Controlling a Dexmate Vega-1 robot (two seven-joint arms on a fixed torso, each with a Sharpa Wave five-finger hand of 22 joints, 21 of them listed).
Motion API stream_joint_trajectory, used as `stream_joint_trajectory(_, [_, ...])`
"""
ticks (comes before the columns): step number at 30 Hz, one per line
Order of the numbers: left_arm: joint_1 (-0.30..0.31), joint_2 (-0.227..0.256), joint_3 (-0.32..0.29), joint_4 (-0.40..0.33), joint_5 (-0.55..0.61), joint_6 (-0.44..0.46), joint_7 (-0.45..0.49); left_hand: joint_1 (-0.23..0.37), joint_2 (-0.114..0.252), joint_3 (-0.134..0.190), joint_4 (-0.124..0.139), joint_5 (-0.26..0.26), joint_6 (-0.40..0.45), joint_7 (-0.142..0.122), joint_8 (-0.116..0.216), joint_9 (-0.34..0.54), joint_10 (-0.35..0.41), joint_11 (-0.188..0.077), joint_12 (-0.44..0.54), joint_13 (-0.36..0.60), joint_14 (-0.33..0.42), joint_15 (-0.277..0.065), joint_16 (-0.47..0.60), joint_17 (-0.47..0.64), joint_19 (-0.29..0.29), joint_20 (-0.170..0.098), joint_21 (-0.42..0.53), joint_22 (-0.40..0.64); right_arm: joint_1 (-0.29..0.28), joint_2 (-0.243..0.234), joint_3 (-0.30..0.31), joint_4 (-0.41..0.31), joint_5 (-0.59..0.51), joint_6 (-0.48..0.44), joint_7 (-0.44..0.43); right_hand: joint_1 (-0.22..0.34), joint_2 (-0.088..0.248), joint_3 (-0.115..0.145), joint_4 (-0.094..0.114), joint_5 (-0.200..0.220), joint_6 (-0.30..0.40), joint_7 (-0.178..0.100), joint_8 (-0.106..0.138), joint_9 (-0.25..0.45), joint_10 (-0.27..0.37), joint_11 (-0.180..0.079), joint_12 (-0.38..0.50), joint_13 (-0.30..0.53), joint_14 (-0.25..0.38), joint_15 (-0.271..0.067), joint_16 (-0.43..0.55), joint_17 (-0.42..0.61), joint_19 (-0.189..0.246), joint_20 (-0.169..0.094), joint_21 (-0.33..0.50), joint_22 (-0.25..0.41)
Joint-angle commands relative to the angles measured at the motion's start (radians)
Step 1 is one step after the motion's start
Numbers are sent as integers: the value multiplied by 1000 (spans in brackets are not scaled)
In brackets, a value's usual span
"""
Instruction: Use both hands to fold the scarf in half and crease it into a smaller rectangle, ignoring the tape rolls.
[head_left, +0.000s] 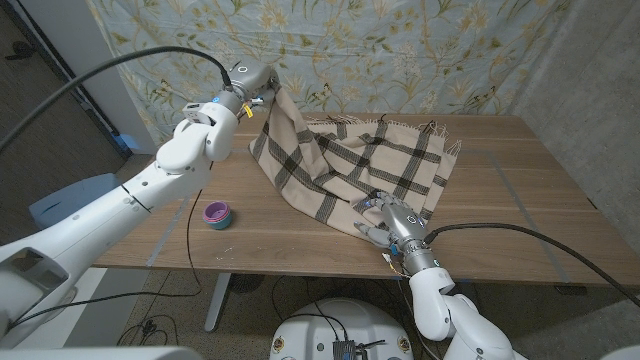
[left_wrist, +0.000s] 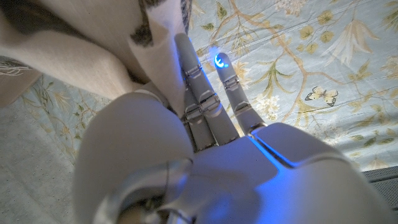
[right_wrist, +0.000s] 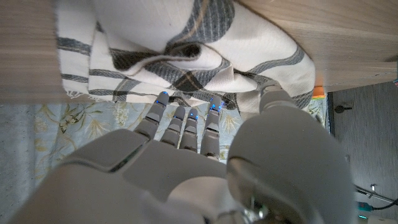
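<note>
A beige scarf with dark checks lies rumpled over the middle of the wooden table. My left hand holds its far left corner lifted well above the table, so the cloth hangs down from it in a slope. In the left wrist view the cloth is pinched between the thumb and fingers of that hand. My right hand is at the scarf's near corner. In the right wrist view its fingers and thumb are open at the folded edge of the scarf.
A purple tape roll sits on the table left of the scarf, near the front edge. A floral cloth backdrop hangs behind the table. Bare wood stretches to the right of the scarf.
</note>
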Motion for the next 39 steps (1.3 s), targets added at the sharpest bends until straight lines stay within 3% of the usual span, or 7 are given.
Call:
stream_joint_trajectory(1, [47, 17, -54, -14, -50, -53, 15, 14, 15, 25, -29, -4, 89, 63, 35, 126, 13, -20, -1, 7, 4, -12, -3, 5, -8, 1, 8, 1, 60, 25, -67, 52, -94, -85, -15, 54, 27, 23, -34, 13, 26, -10, -10, -13, 24, -12, 13, -1, 21, -9, 9, -4, 32, -12, 13, 1])
stream_joint_trajectory(5, [51, 15, -64, -4, -67, -63, 21, 13, 16, 25, -30, -5, 91, 63, 33, 124, 16, -19, -2, 6, 5, -12, -4, 6, -9, 1, 10, 0, 81, 20, -75, 62, -104, -106, 17, 95, 35, 40, -65, 16, 39, -24, -18, -24, 31, -19, 15, -3, 34, -20, 7, -12, 43, -16, 17, 0])
stream_joint_trajectory(23, [8, -14, -56, 59, -108, -118, 42, 6, 19, 25, -31, -6, 92, 65, 20, 115, 9, -19, -8, 11, 3, -9, -10, 15, -17, 0, 22, -3, 169, 0, -150, 111, -208, -239, 184, 124, 24, 49, -94, 18, 55, -30, -32, -37, 18, -26, 9, -6, 23, -24, -7, -22, 32, -18, 11, -1])
stream_joint_trajectory(27, [2, -17, -54, 64, -120, -124, 38, 6, 19, 26, -32, -6, 93, 64, 19, 116, 13, -18, -9, 10, 5, -12, -12, 13, -18, -1, 25, -4, 171, 7, -154, 135, -223, -245, 160, 149, 34, 60, -110, 21, 57, -36, -42, -42, 31, -35, 13, -8, 41, -37, -2, -24, 48, -27, 16, -1])
stream_joint_trajectory(30, [-3, -19, -49, 66, -119, -126, 34, 5, 19, 26, -33, -6, 93, 64, 19, 117, 11, -20, -9, 13, 5, -11, -13, 15, -17, 0, 27, -4, 159, 25, -144, 160, -223, -240, 97, 168, 55, 69, -118, 20, 78, -47, -48, -47, 69, -47, 27, -10, 87, -62, 17, -23, 92, -49, 32, -2])
stream_joint_trajectory(34, [-9, -21, -41, 68, -114, -124, 28, 3, 20, 26, -33, -6, 91, 63, 17, 117, 10, -20, -11, 13, 4, -10, -15, 16, -20, 0, 28, -5, 144, 41, -124, 179, -207, -222, 23, 165, 94, 72, -105, 10, 144, -49, -38, -50, 122, -54, 44, -13, 139, -83, 44, -15, 119, -63, 43, -2])
stream_joint_trajectory(39, [-16, -24, -33, 72, -113, -130, 23, 3, 20, 26, -33, -6, 91, 65, 17, 120, 10, -19, -11, 15, 4, -11, -16, 17, -21, 0, 30, -5, 133, 55, -106, 200, -186, -203, -48, 151, 116, 69, -89, -1, 166, -46, -40, -51, 159, -53, 55, -14, 158, -96, 57, -7, 137, -67, 50, -3])
